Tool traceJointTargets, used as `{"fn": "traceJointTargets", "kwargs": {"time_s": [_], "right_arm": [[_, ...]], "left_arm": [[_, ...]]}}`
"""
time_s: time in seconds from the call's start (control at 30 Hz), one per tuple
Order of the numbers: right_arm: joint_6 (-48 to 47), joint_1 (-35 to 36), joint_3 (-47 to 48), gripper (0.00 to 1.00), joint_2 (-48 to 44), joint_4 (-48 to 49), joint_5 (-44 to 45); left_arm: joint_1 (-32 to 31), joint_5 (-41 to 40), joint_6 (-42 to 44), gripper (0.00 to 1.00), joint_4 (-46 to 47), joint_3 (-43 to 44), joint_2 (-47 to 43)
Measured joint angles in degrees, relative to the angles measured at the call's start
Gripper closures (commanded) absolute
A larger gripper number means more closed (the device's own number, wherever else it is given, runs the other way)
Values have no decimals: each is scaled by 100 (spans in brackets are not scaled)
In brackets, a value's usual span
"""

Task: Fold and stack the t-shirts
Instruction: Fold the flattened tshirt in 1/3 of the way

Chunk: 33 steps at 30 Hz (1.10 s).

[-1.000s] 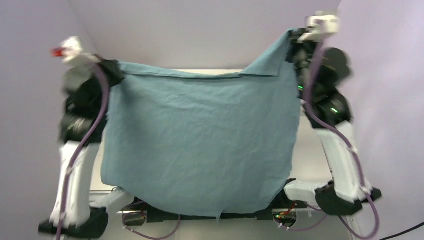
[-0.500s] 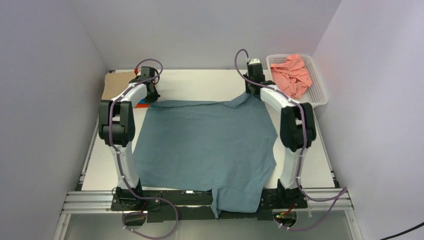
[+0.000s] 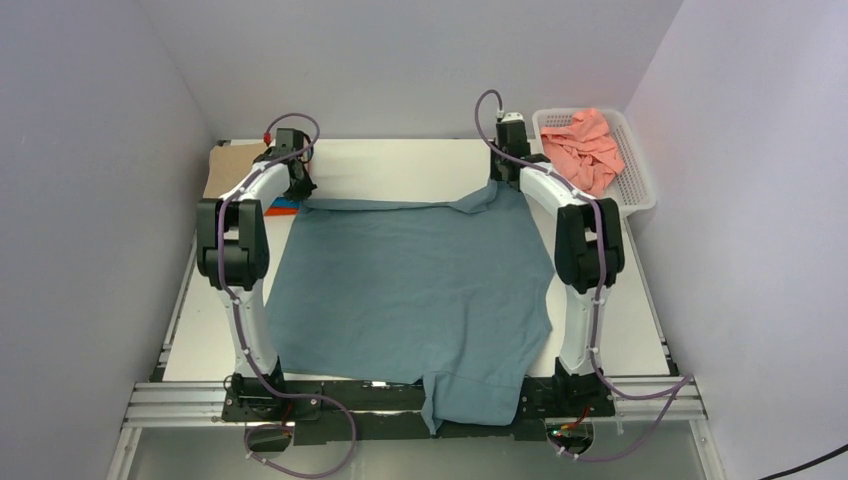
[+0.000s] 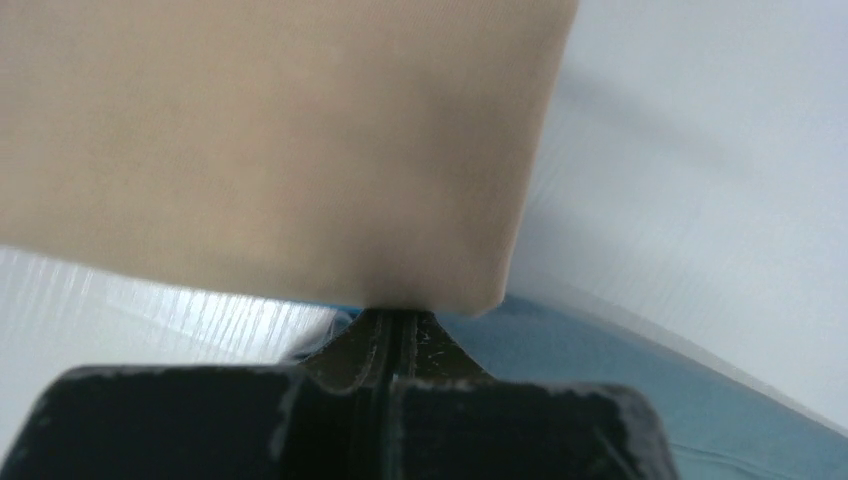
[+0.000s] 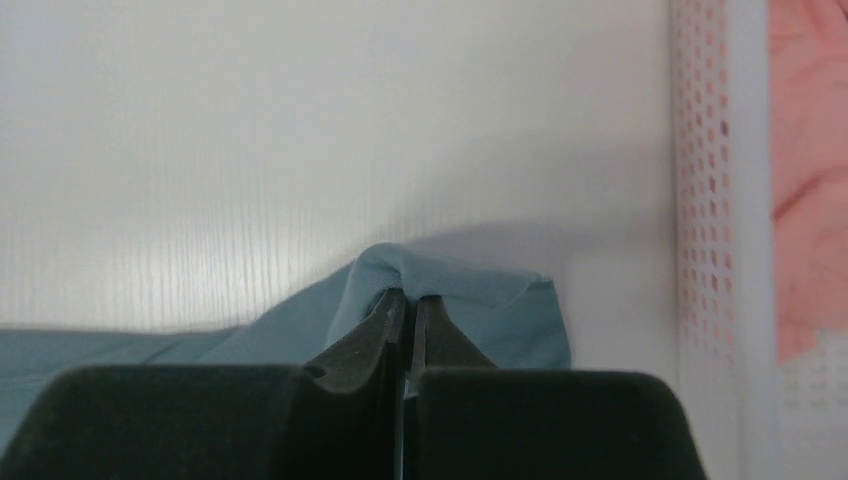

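Pinching a raised fold of the teal-grey t-shirt (image 5: 480,300) with the right pincer (image 5: 405,305), jaws pressed together on the cloth with no gap showing. Just beyond those tips, bare white table (image 5: 250,150). Off to their right, close by but apart, the white perforated basket (image 5: 700,200), with a salmon pink t-shirt (image 5: 810,120) heaped inside.

Nipping the same shirt's other far corner with the left pincer (image 4: 388,325), likewise closed tight, bluish cloth showing on either side of its tips. Directly ahead of the left tips and almost against them, a folded tan t-shirt (image 4: 270,140), filling most of that wrist view; touching or not, impossible to tell.

Seen from above: from both pincers back toward the arm bases, the teal-grey shirt spread flat and fairly smooth, one flap hanging past the table's near edge between the bases. Just outboard of the left pincer, slivers of bright blue and orange cloth (image 3: 283,207) peeking out beside the tan one.
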Motion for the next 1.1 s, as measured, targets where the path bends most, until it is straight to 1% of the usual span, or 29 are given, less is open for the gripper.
{"fn": "traceJointTargets", "kwargs": {"time_s": [0.1,0.23,0.4,0.57,0.7,0.87,1.03,1.1], "right_arm": [[197,-13,-424,100,-634,-216,-70],[494,-22,-1169,100,-1753,-533,-295],[837,-4,-1950,100,-2973,-1032,-625],[1211,17,-2732,100,-3926,-1729,-791],[1513,33,-3115,100,-4642,-2293,-946],[1860,55,-3633,100,-5549,-2992,-1342],[2170,59,-4214,92,-5939,-3773,-1628],[2238,66,-4463,85,-6067,-3936,-1727]], "left_arm": [[26,61,-2,100,109,-413,-378],[35,173,-7,100,188,-1300,-1331],[35,267,-9,100,374,-2116,-2304],[35,332,-7,100,444,-2800,-2872],[35,385,-2,100,437,-3169,-3178],[35,409,24,100,361,-3510,-3609],[35,376,42,100,310,-3639,-3814],[35,317,42,100,240,-3681,-3814]]}}
